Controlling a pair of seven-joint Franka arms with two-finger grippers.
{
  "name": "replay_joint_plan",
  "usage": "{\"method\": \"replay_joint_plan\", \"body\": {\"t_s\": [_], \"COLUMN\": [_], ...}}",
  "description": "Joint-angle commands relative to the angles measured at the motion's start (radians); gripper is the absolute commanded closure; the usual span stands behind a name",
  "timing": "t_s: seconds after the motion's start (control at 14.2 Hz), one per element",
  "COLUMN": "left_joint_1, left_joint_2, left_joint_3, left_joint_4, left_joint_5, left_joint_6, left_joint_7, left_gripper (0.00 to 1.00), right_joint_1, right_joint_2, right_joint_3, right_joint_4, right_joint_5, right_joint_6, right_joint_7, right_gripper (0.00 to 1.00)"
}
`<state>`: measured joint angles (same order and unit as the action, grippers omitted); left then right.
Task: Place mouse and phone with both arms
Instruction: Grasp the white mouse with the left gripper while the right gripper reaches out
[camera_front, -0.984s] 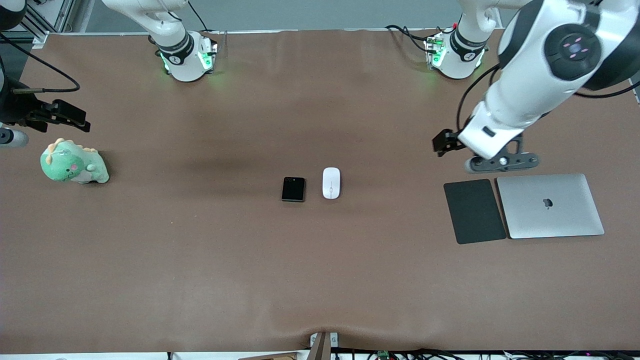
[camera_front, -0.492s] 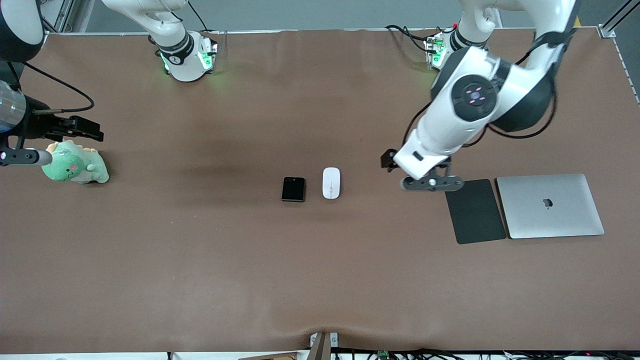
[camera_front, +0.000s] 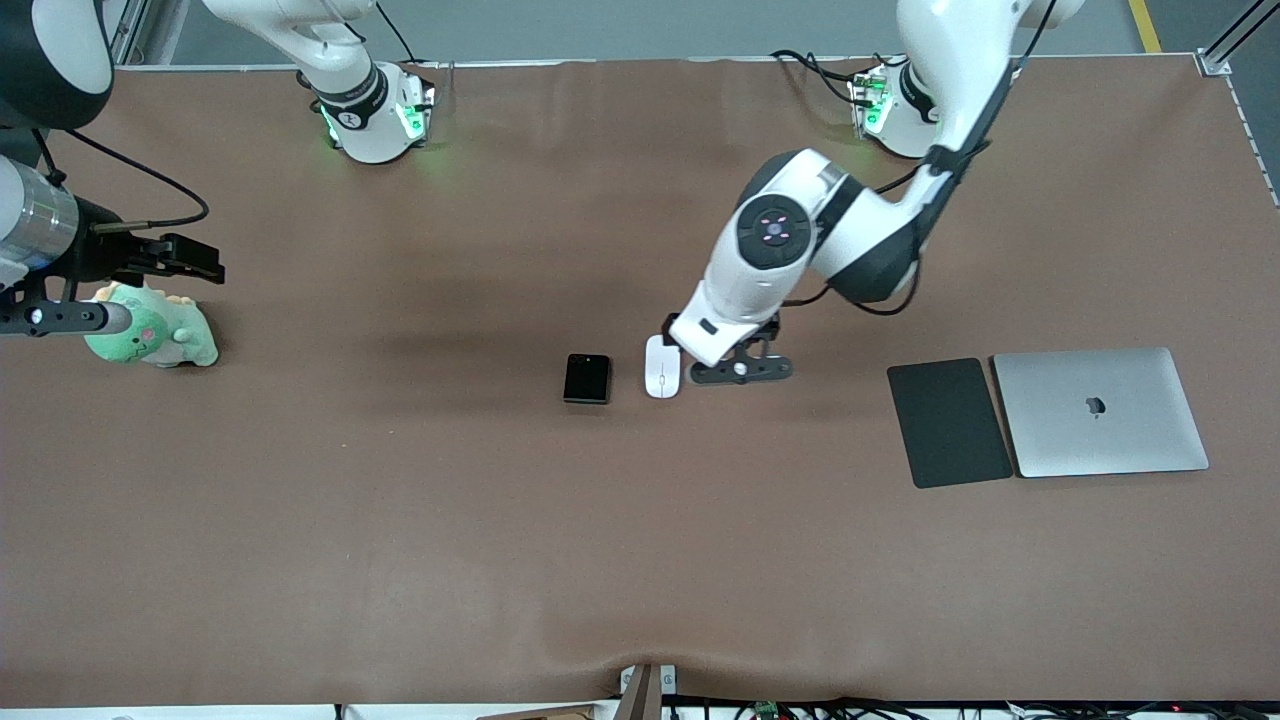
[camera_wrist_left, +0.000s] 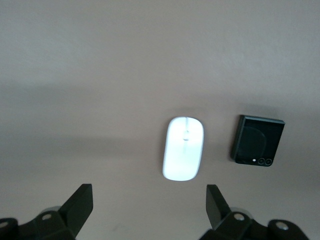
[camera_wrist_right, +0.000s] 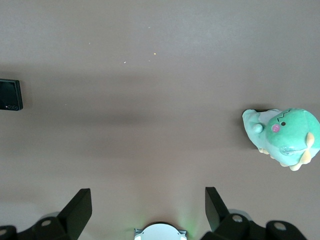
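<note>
The white mouse (camera_front: 661, 372) lies mid-table, and the black folded phone (camera_front: 587, 378) lies beside it toward the right arm's end. My left gripper (camera_front: 672, 330) hangs well above the table near the mouse's edge, and its wrist hides part of the mouse. In the left wrist view the gripper (camera_wrist_left: 148, 195) is open and empty, with the mouse (camera_wrist_left: 183, 148) and phone (camera_wrist_left: 257, 140) just ahead of its fingertips. My right gripper (camera_front: 195, 258) is open and empty over the table at the right arm's end, above a plush toy. The right wrist view shows it (camera_wrist_right: 148, 197) and the phone (camera_wrist_right: 10, 94) at the picture's edge.
A green dinosaur plush (camera_front: 150, 332) sits at the right arm's end and also shows in the right wrist view (camera_wrist_right: 282, 136). A dark grey mouse pad (camera_front: 948, 422) and a closed silver laptop (camera_front: 1098, 411) lie side by side at the left arm's end.
My left arm has swept from above the mouse pad and laptop to the mouse at mid-table. My right gripper has shifted slightly toward the middle, over the plush.
</note>
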<state>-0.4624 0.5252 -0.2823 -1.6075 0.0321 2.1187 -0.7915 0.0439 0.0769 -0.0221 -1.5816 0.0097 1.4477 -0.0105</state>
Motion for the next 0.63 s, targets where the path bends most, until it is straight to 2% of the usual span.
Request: {"method": "replay_joint_plan", "body": {"t_s": [0.0,0.14,0.56], "left_joint_1": [-0.048,-0.059,-0.081], "left_joint_2": [0.074,0.125,0.226], "left_joint_3": [0.008,0.006,0.009], "left_joint_4": [0.024,0.024,0.047], "left_joint_5": [0.086,0.136,0.141], "left_joint_6": [0.053,0.085,0.178], "left_joint_7": [-0.072,-0.092,-0.114], "left_gripper": [0.0,0.0,0.0], "right_joint_1": [0.02,0.04,0.045], "right_joint_2": [0.014,0.015,0.058], "right_joint_3": [-0.004,-0.007,-0.005], "right_joint_4": [0.022,0.022,0.023], "right_joint_5": [0.013,0.012,0.012], "right_joint_6": [-0.017,-0.017,-0.007], "right_joint_7": [-0.006,0.001,0.003], "right_gripper": [0.0,0.0,0.0]}}
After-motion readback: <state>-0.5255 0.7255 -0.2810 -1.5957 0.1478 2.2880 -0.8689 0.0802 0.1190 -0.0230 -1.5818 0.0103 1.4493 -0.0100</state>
